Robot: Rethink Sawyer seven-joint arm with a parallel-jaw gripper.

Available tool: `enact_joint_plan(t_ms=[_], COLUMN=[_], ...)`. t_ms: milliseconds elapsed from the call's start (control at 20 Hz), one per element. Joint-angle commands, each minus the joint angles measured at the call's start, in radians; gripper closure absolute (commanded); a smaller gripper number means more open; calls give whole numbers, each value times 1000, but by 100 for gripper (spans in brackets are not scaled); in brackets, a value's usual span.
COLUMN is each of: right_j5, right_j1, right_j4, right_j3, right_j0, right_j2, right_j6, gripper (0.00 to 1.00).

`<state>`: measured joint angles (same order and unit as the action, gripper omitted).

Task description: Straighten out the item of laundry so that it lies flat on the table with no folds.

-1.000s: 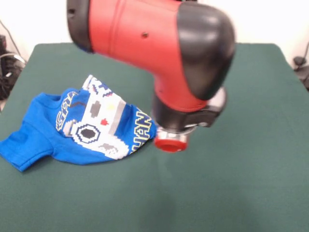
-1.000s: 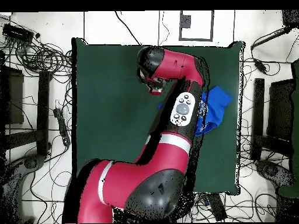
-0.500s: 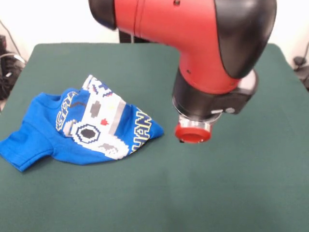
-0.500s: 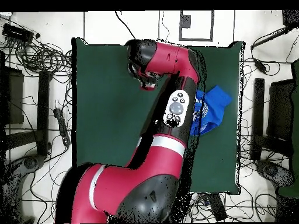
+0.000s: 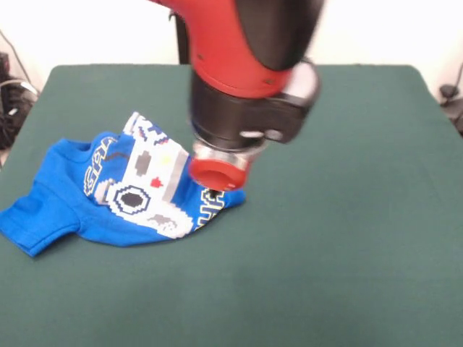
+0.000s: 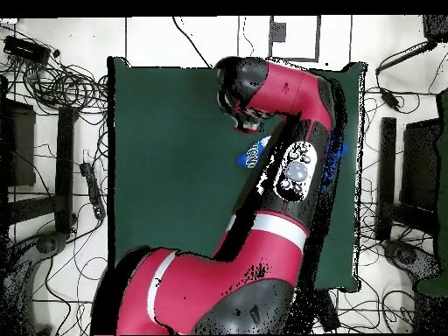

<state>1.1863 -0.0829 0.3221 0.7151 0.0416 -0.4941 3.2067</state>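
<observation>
We see the blue T-shirt (image 5: 123, 191) crumpled on the green bench (image 5: 347, 238). The gripper (image 5: 217, 173) hangs just off its printed edge; we can't tell its opening.

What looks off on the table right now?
The blue T-shirt lies crumpled on the green table, folded over itself so the controller print is bunched and tilted. The gripper hangs just off its lettered corner. Nothing looks spilled or damaged.

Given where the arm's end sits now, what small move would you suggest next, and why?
Probably move over the T-shirt's right corner, then lower. The gripper hovers just off that edge, and the shirt lies crumpled and folded on the table.
</observation>
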Motion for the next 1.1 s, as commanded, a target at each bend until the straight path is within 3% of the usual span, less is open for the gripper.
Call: enact_joint_plan(t_ms=[50,600,1100], right_j5=[-94,-235,-288], right_j1=[-49,-24,60], right_j4=[-47,-101,-124], right_j3=[249,318,252], right_j0=[4,12,44], right_j2=[83,120,143], right_j6=[-26,-24,-33], gripper=[100,100,100])
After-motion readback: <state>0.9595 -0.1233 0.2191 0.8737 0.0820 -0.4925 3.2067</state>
